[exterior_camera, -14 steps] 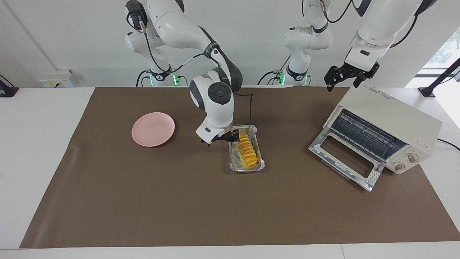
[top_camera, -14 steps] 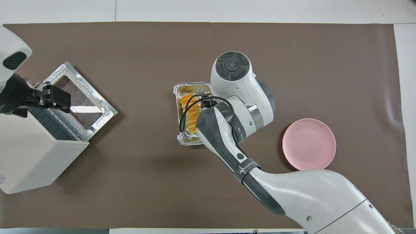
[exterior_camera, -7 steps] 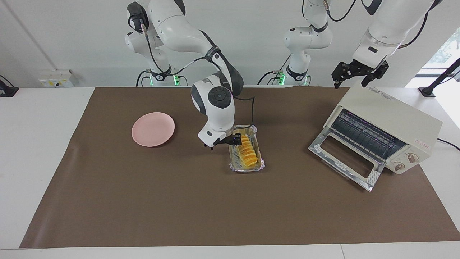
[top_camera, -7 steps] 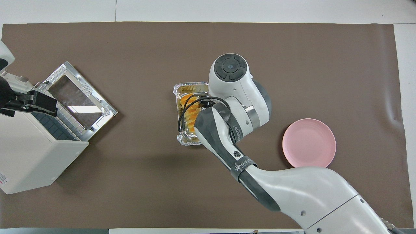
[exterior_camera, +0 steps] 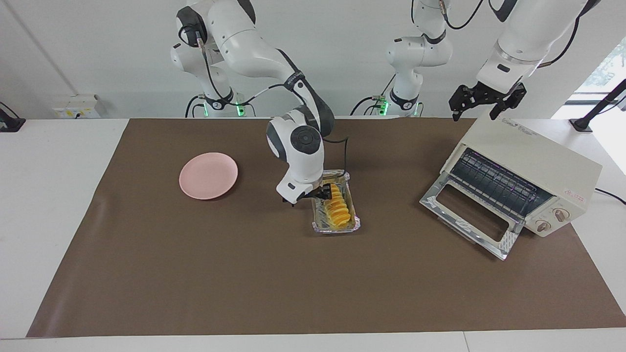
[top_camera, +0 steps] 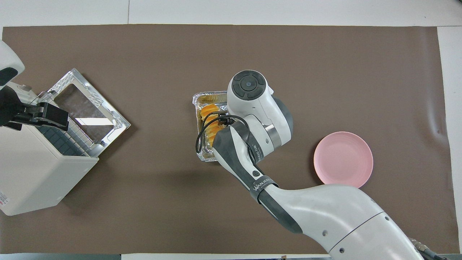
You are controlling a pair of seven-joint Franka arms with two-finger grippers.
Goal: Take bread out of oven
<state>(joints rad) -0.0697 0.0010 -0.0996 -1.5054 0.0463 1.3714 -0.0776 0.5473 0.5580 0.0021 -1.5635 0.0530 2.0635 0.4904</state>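
The bread [exterior_camera: 338, 208] lies in a silver foil tray [exterior_camera: 337, 228] at the middle of the mat; part of it shows in the overhead view [top_camera: 207, 112] beside my right arm. My right gripper [exterior_camera: 322, 193] is low over the tray's long side nearer to the plate; the arm hides it from above. The cream oven [exterior_camera: 533, 166] stands at the left arm's end with its glass door [exterior_camera: 469, 215] dropped open and its wire rack bare. My left gripper [exterior_camera: 473, 110] hangs open and empty over the oven's top.
A round pink plate [exterior_camera: 208, 175] lies on the brown mat toward the right arm's end, beside the tray. The oven's open door juts out over the mat toward the tray.
My right gripper has slid a little toward the left arm's end, and come down lower over the tray. My left gripper has shifted slightly over the oven top.
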